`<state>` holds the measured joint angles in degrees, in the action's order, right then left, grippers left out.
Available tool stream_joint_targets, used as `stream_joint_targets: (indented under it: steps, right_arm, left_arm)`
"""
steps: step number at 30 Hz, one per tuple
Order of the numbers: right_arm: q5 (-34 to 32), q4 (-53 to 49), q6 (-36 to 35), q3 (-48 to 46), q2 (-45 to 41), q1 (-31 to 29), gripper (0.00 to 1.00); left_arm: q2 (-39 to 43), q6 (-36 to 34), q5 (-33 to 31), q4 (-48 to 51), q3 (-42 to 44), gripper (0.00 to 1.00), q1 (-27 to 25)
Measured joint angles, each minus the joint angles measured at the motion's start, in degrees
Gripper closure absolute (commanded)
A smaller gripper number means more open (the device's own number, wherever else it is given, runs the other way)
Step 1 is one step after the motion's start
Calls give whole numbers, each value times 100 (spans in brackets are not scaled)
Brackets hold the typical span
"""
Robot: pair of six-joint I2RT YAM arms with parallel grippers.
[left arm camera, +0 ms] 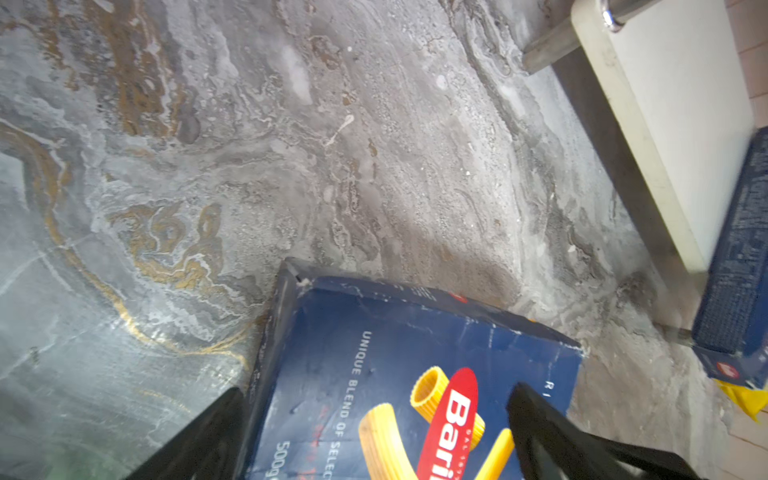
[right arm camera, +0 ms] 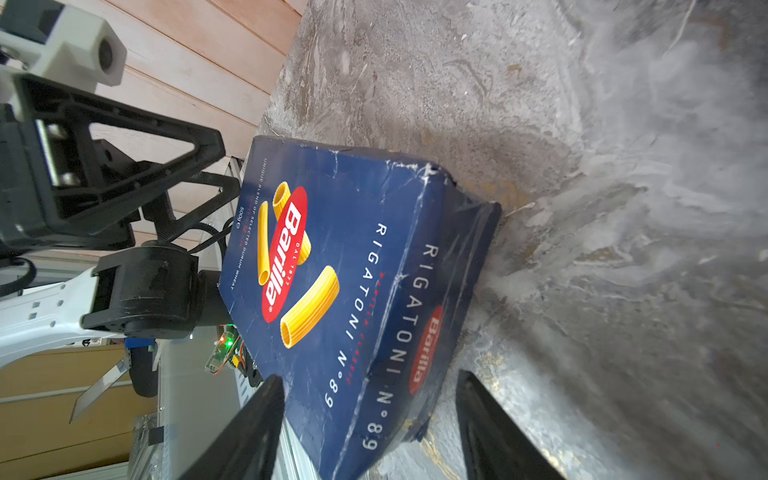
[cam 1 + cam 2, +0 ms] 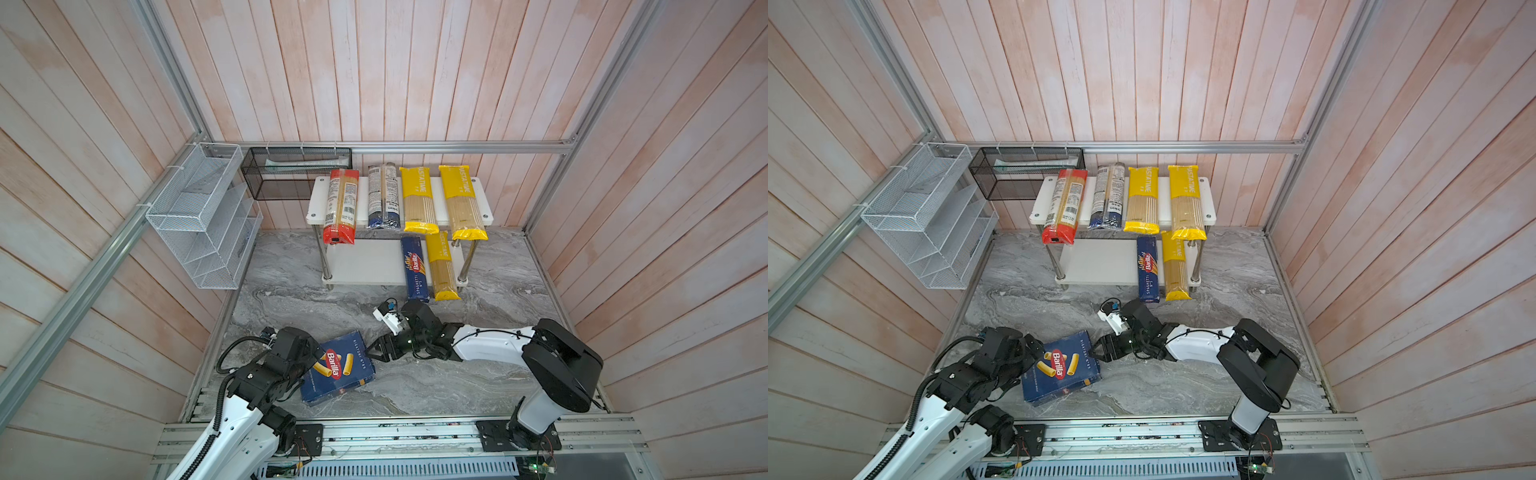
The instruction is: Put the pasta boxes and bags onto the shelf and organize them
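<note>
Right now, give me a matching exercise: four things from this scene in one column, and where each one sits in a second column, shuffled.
Things:
1. Rigatoni box
2. Spaghetti box
3. red-ended bag
4. black mesh basket

Places:
A. top shelf board
B. back rail
C. tabletop
D. lower shelf board

Pairs: 1-C, 2-D, 3-A, 4-B.

Both hung low, pointing toward each other. The left hand [image 1: 374, 392] had its fingers spread wide apart; the right hand [image 2: 370, 377] had its fingers parted too.
</note>
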<state>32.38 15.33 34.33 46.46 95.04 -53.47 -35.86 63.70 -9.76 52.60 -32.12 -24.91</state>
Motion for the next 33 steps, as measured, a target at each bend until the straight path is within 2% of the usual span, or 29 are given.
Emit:
stream_joint_targets:
  steps: [8, 19, 33]
  right_arm:
    - [-142, 74, 85, 22, 81, -153, 35]
    - [-293, 87, 168, 111, 214, -258, 35]
    - [-299, 63, 175, 302, 540, -302, 36]
  left_arm:
    - [146, -118, 179, -59, 245, 0, 11]
    - [-170, -308, 308, -267, 321, 0, 15]
    - [-105, -509, 555, -651, 586, 0, 31]
